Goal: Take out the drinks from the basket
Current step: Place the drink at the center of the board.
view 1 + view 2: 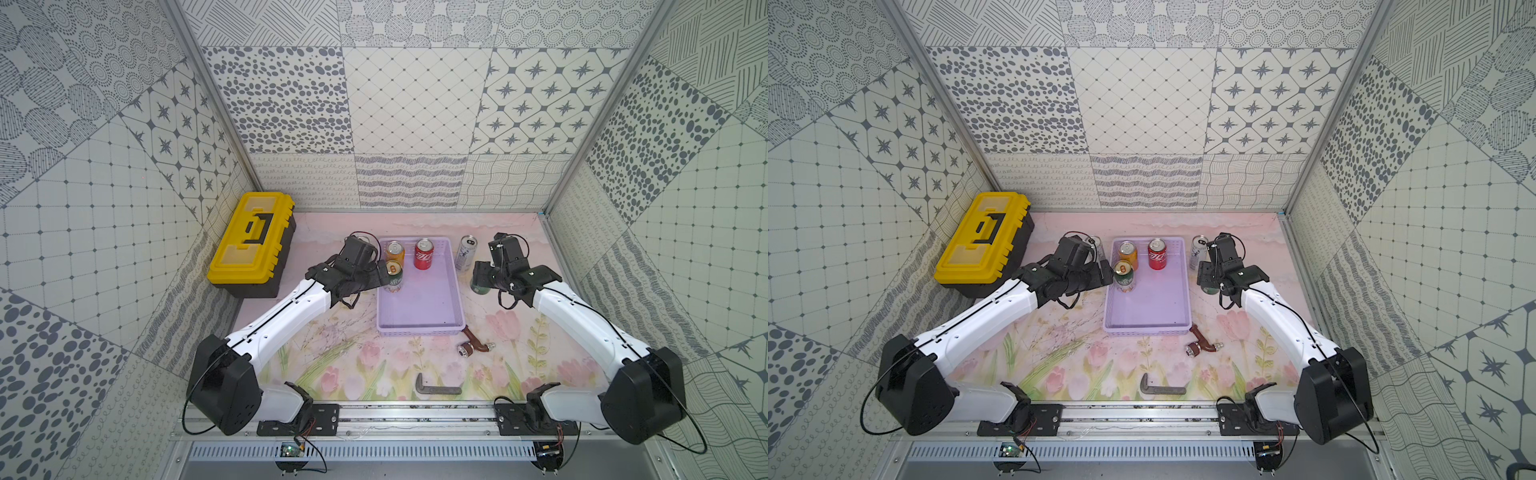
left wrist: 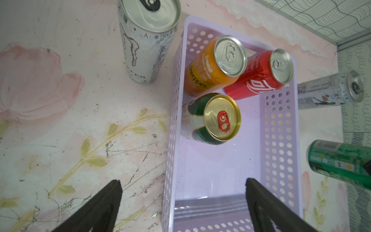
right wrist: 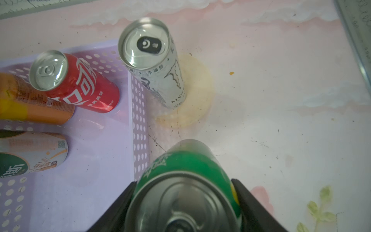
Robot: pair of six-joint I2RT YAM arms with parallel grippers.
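The lavender basket [image 1: 419, 309] holds three upright drinks at its far end: an orange can [image 1: 394, 251], a red can [image 1: 424, 253] and a dark green gold-topped can [image 2: 214, 118]. My left gripper [image 2: 183, 188] is open and straddles the basket's left wall, just short of the gold-topped can. My right gripper [image 3: 183, 188] is shut on the bright green can [image 3: 186, 166], outside the basket's right wall [image 3: 139, 120]. I cannot tell whether this can touches the mat. One slim silver can [image 3: 154, 66] stands right of the basket. Another silver can [image 2: 146, 40] stands left of it.
A yellow-and-black toolbox [image 1: 251, 245] sits at the far left against the wall. A brown pipe fitting [image 1: 473, 343] lies just in front of the basket's near right corner. A grey L-shaped bracket [image 1: 436, 388] lies near the front rail. Patterned walls enclose three sides.
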